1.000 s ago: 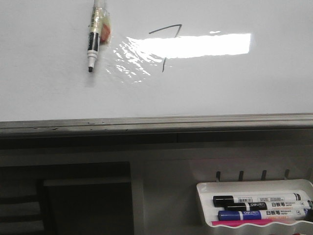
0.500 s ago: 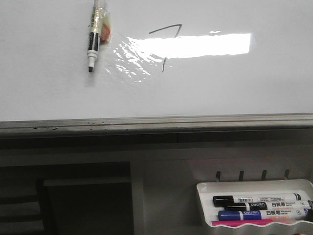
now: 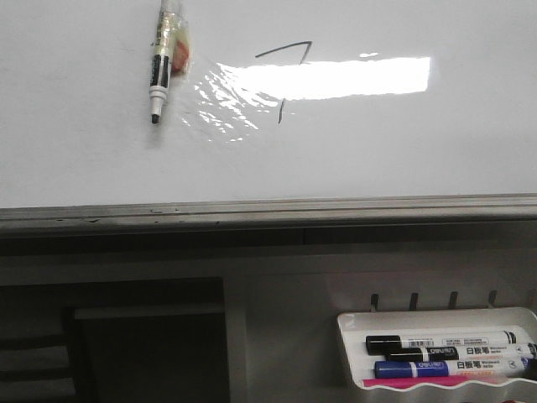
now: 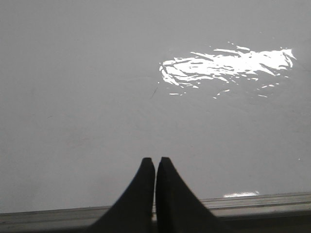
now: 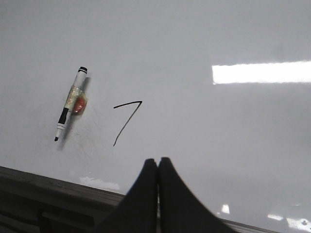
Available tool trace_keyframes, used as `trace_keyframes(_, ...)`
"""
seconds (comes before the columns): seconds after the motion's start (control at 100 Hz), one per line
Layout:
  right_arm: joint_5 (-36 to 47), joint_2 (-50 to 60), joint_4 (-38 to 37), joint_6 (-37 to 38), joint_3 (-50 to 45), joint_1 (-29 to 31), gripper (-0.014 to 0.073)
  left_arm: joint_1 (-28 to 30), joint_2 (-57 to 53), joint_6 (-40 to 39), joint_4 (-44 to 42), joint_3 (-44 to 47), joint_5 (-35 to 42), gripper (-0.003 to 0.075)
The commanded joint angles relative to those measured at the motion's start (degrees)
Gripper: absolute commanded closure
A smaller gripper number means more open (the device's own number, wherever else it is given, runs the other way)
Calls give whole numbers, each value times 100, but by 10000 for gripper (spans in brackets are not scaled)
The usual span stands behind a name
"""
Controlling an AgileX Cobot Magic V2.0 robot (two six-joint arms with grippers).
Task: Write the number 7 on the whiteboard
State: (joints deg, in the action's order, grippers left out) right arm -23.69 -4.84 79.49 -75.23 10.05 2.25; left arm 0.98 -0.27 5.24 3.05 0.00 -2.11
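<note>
Front view: the whiteboard [image 3: 377,159] was seen filling the upper part of the frame, with its grey edge strip [image 3: 268,210] running along the bottom.
Number 7: the number 7 [image 3: 285,75] was drawn on the whiteboard near the top centre; its downstroke was partly lost in the glare [image 3: 336,80].
Marker on board: 1 uncapped marker [image 3: 161,71] was seen against the board surface, tip down, to the left of the number 7 and apart from it.
Marker tray: a white tray [image 3: 352,336] was located below the board at lower right, holding 3 capped markers [image 3: 445,344].
Left gripper: the left gripper [image 4: 155,165] was seen with both fingers pressed together, nothing between them, above the board edge.
Right gripper: the right gripper [image 5: 158,165] was likewise clenched and held nothing, positioned near the number 7 [image 5: 127,121] without touching it.
</note>
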Motion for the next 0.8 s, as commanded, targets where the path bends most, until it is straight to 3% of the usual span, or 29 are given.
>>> trace_keyframes(0.0,132,-63,194,-60,156,41,657,20,-172,-51,54,204,395,741)
trace_keyframes(0.38,144,-63,194,-60,156,41,657,20,-172,-51,54,204,395,741)
trace_keyframes(0.56,633,-63,19,15,156,41,657,20,-172,-51,54,204,395,741)
trace_keyframes(0.6,757,-63,-436,299,182,41,657,20,-172,-51,54,204,395,741)
trace_keyframes(0.66,958,-63,-1580,1553,225,41,657,20,-172,-51,54,204,395,741)
trace_keyframes(0.79,1192,-63,-5538,5085,260,41,657,20,-172,-51,54,204,395,741)
